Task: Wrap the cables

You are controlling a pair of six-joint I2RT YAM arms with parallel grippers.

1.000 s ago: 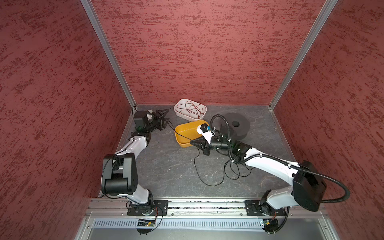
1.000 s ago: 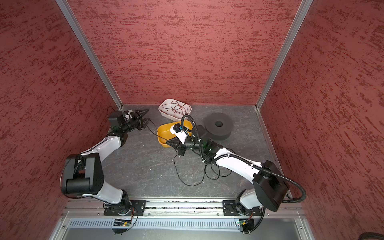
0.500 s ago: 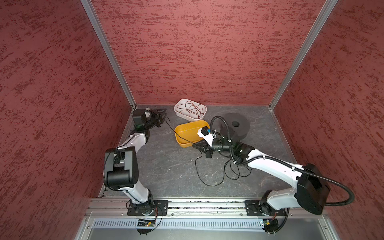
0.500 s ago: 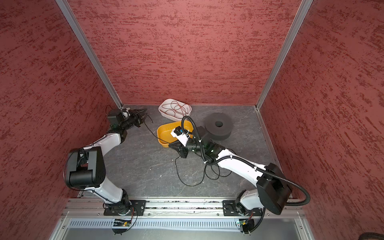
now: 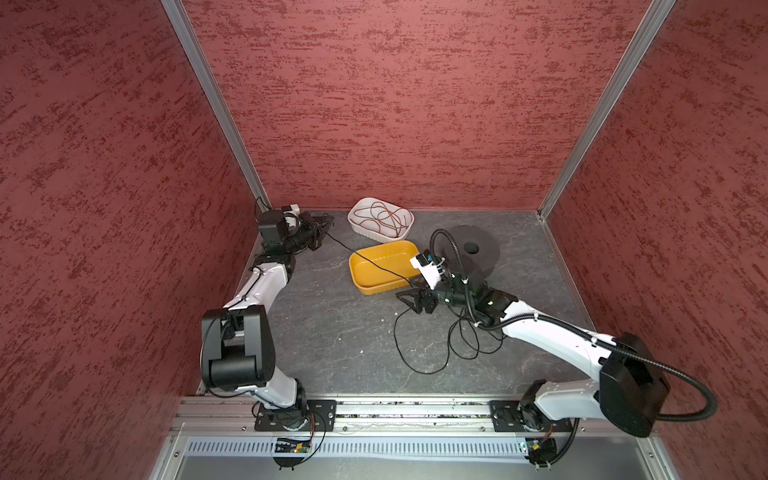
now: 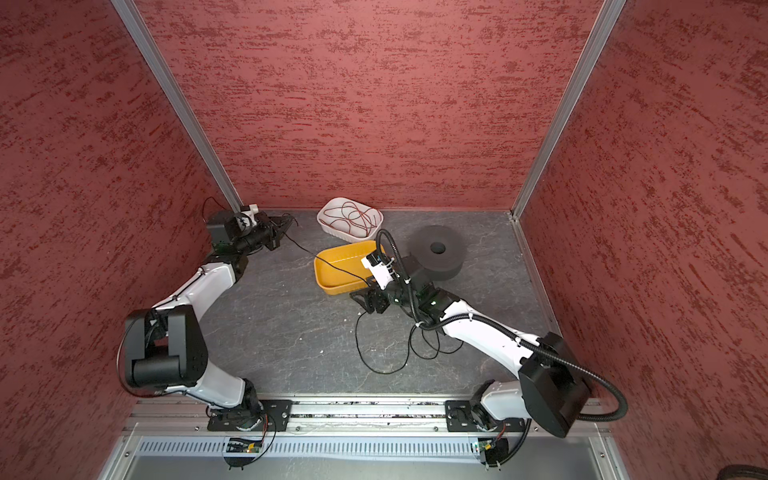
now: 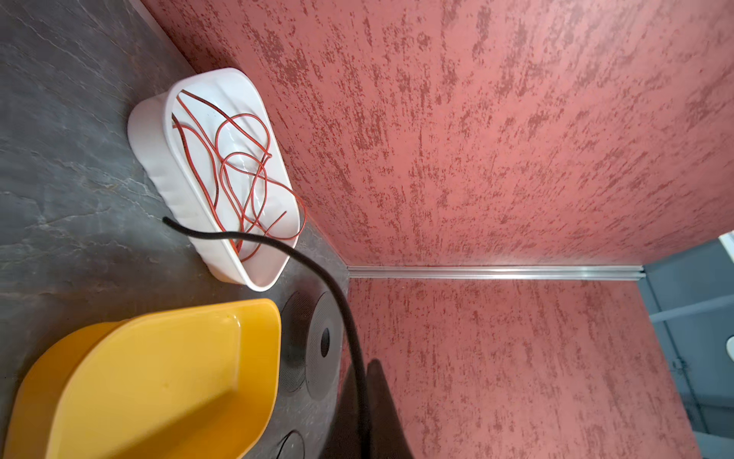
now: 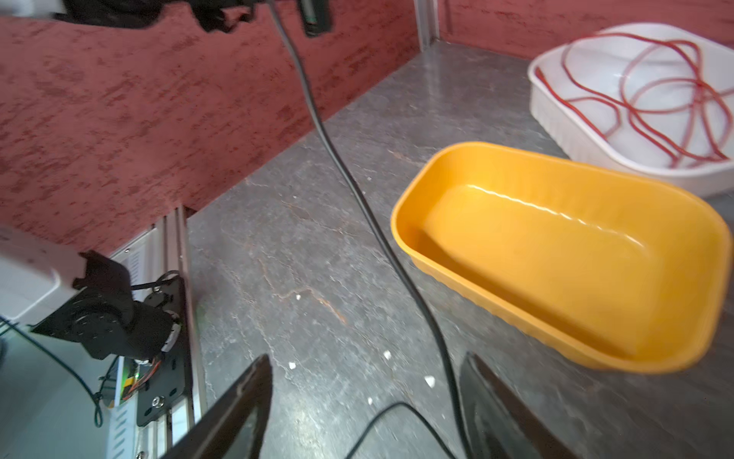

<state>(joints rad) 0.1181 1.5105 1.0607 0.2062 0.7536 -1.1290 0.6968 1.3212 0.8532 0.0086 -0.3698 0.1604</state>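
In both top views the left gripper (image 5: 323,224) (image 6: 287,222) is reaching into the far left corner of the grey table (image 5: 332,332), up in the left-centre of the frame. Its jaws are pinching shut on the black cable (image 5: 338,242). In the left wrist view the cable (image 7: 329,278) is passing between the two closed dark fingers (image 7: 383,401), and its free end is curling out in front of the white tray. From that grip the cable is running rightward and toward the lower part of the frame. It is crossing over the yellow tray (image 5: 386,287), which is holding nothing else, and is sitting just in front of the white tray (image 5: 374,235) with the tangled red wire (image 5: 384,216) inside. Right of centre the right gripper (image 5: 409,297) (image 6: 363,300) is hovering well above the table beside the yellow tray's near corner with its jaws spread wide. In the right wrist view the cable (image 8: 361,198) is threading through the gap between them, close to one finger (image 8: 488,397), and neither finger is clamping it. Beneath and behind this gripper the rest of the cable is lying in loose loops on the table. Further right, near the back wall, a black foam roll (image 5: 482,249) is resting flat.
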